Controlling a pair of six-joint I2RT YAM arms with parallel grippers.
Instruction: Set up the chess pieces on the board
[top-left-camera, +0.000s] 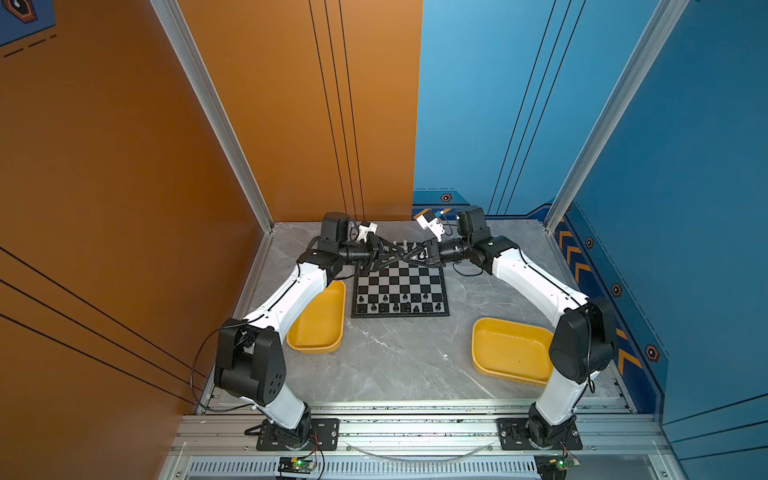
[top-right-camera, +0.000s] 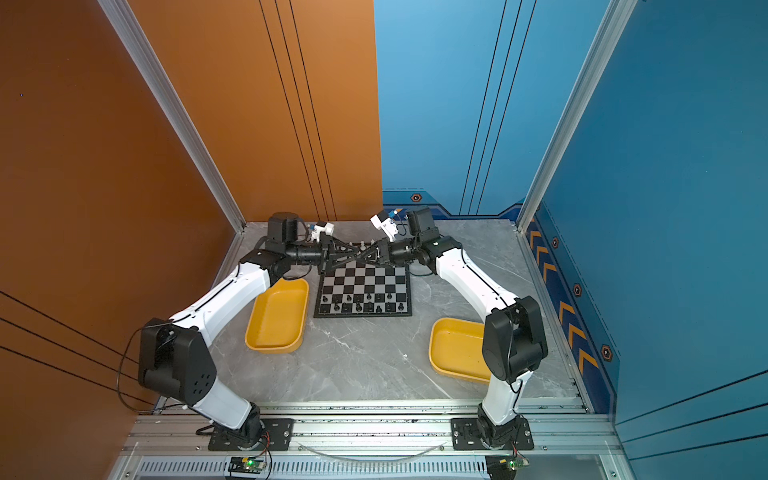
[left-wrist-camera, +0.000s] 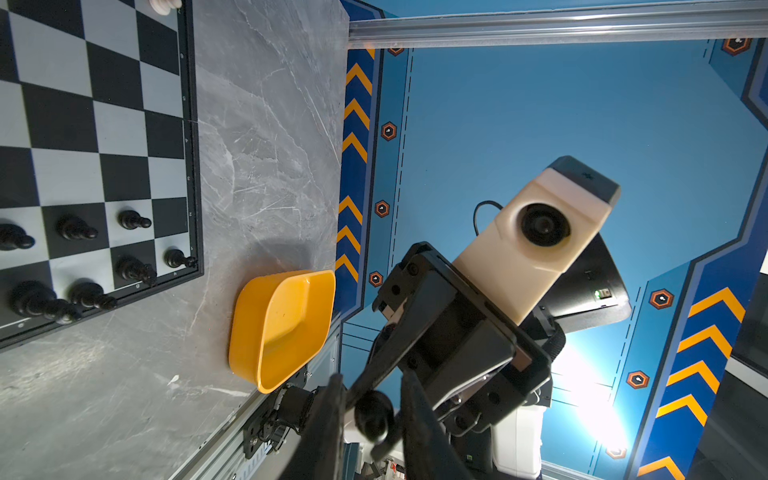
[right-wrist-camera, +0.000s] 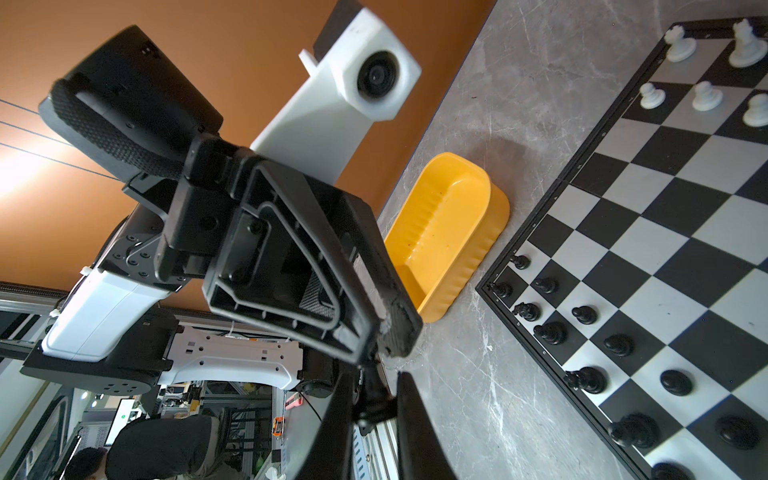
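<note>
The board (top-left-camera: 390, 277) lies at the middle back of the table. Black chess pieces (top-left-camera: 395, 307) fill its two near rows, and white ones (right-wrist-camera: 679, 43) stand along the far rows, partly hidden by the arms. Both grippers meet tip to tip above the board's far edge. My right gripper (right-wrist-camera: 374, 409) is shut on a small black piece (right-wrist-camera: 372, 401). My left gripper (left-wrist-camera: 374, 419) has a finger on each side of that piece's round base (left-wrist-camera: 373, 415), and a thin gap shows on one side. In both top views the crossed fingers (top-left-camera: 405, 253) hide the piece.
Two empty yellow trays sit on the grey marble table, one left of the board (top-left-camera: 318, 328) under the left arm and one at the near right (top-left-camera: 511, 349). Orange and blue walls enclose the table. An aluminium rail (top-left-camera: 415, 428) runs along the front.
</note>
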